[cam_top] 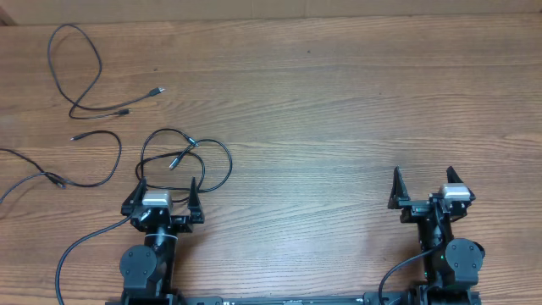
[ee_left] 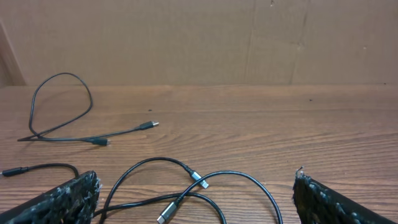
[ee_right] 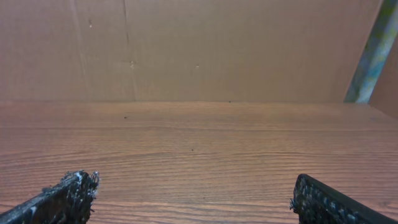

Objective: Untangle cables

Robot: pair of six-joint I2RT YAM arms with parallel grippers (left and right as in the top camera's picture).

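both arms sit low at the near edge of the wooden table (cam_top: 339,102), fingers spread wide, holding nothing. the cables (cam_top: 190,142) all lie around the left gripper (cam_top: 166,185). a tangle of loops with silver plug tips sits just ahead of its fingertips. another cord (cam_top: 95,134) curls near it on its left. a long looped one (cam_top: 156,90) lies well ahead of it, further left. the right gripper (cam_top: 423,178) stands well off to its right.
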